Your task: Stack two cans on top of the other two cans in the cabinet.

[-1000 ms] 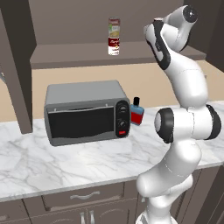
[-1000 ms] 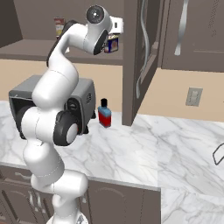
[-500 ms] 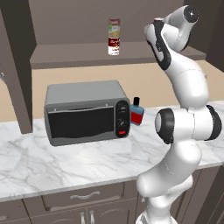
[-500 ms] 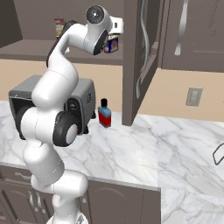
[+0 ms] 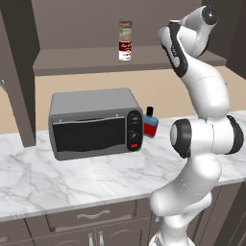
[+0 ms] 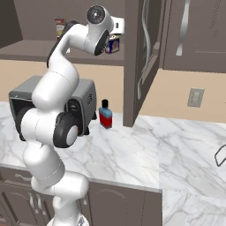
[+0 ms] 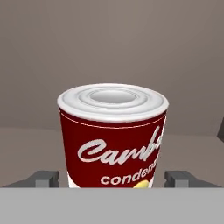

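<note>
In the hand view a red-over-white can stands upright right in front of me. My gripper is open, with one fingertip on each side of the can and a small gap to it. In the right base view my hand sits above a dark blue and yellow can on the cabinet shelf. Further left on the shelf, a cream-green can is stacked on a second red-and-white can.
A grey toaster oven stands on the marble counter under the shelf. A small red and blue bottle is beside it. The cabinet door hangs open to the right of my hand.
My gripper is open around the red-over-white can. The arm and the stacked cans on the left have stayed where they were.
</note>
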Controlling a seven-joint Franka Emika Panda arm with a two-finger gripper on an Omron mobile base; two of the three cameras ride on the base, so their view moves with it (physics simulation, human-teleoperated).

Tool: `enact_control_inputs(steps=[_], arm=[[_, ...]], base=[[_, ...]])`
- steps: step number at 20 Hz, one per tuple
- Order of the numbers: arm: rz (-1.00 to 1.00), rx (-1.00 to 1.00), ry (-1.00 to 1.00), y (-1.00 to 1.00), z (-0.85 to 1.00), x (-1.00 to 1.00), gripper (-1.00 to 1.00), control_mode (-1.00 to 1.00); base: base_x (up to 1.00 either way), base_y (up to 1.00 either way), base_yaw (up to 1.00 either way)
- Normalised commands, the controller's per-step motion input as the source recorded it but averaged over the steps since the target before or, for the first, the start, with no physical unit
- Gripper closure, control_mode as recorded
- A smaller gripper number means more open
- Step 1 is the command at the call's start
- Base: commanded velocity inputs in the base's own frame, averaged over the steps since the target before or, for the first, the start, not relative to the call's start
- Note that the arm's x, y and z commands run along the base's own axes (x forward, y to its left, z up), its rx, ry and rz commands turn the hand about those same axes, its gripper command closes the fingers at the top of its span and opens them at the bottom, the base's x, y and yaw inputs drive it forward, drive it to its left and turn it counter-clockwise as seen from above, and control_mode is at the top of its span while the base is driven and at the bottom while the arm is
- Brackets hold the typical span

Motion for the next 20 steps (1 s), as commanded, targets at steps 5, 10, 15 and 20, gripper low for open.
enact_control_inputs(steps=[5, 10, 15, 20], arm=[[-0.06, 0.00, 0.00, -0.04, -0.04, -0.25, -1.00, -1.00], [-0.12, 0.00, 0.00, 0.00, -0.18, -0.50, -1.00, -1.00], [-0.15, 0.00, -0.05, 0.05, -0.29, -0.67, -1.00, -1.00], [-0.12, 0.04, -0.01, 0.06, -0.18, -0.73, -1.00, -1.00]], base=[[0.00, 0.00, 0.00], [0.00, 0.00, 0.00], [0.00, 0.00, 0.00], [0.00, 0.00, 0.00]])
